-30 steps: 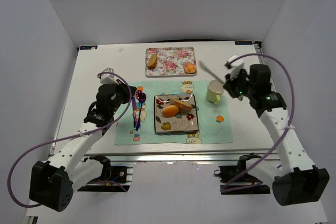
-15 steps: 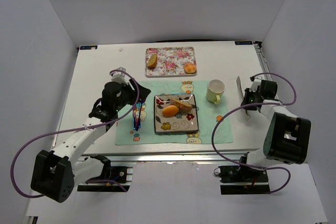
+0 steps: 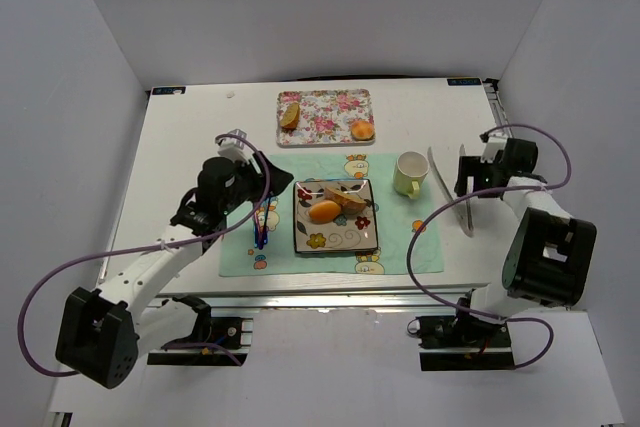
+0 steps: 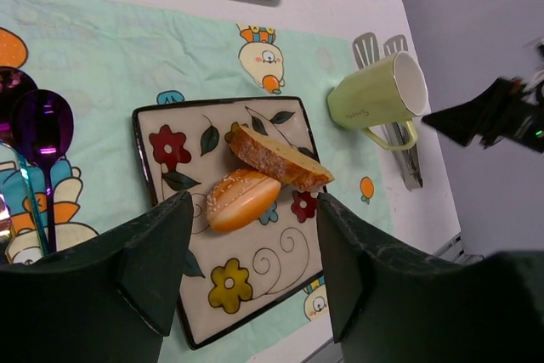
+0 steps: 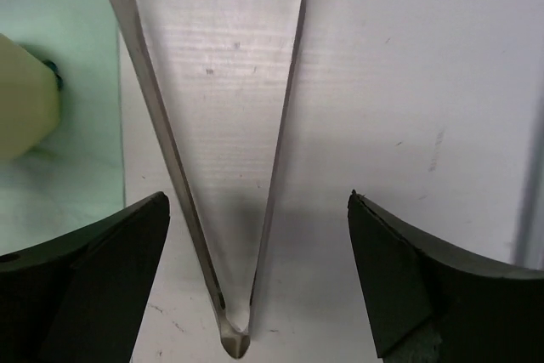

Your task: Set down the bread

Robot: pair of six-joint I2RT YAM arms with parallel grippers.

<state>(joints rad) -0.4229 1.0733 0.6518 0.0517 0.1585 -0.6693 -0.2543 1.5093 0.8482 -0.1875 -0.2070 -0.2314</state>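
A: Left pincer (image 4: pixel 252 203)?

B: Partly open, holding nothing. Hanging above the green mat (image 4: pixel 110 48), just left of the plate (image 4: pixel 146 159).

A: Under it?

B: Purple spoon (image 4: pixel 42 116) flat on the mat. More cutlery beside that, too cropped to name.

A: And the bread (image 4: pixel 278 157)?

B: Lying on the plate, in its far half. Tan slice, darker crust, one long side touching a glossy orange bun (image 4: pixel 242 199) that sits nearer the left pincer.

A: Behind the mat?

B: Flowered tray (image 3: pixel 325 112) on the white desk (image 3: pixel 180 137). Yellowish wedge (image 3: pixel 290 115) at its left end, small round roll (image 3: pixel 362 130) at its right.

A: Right of the plate?

B: Pale green cup (image 4: pixel 374 95) on the mat, just beside the plate's far right corner. Then metal tongs (image 5: pixel 153 108), flat on bare desk past the mat's edge, arms splayed apart.

A: Right pincer (image 5: pixel 255 210)?

B: Opened wide, gripping nothing. Lowered over the middle of the tongs, which lies between the fingers (image 5: pixel 93 278) without touching either.
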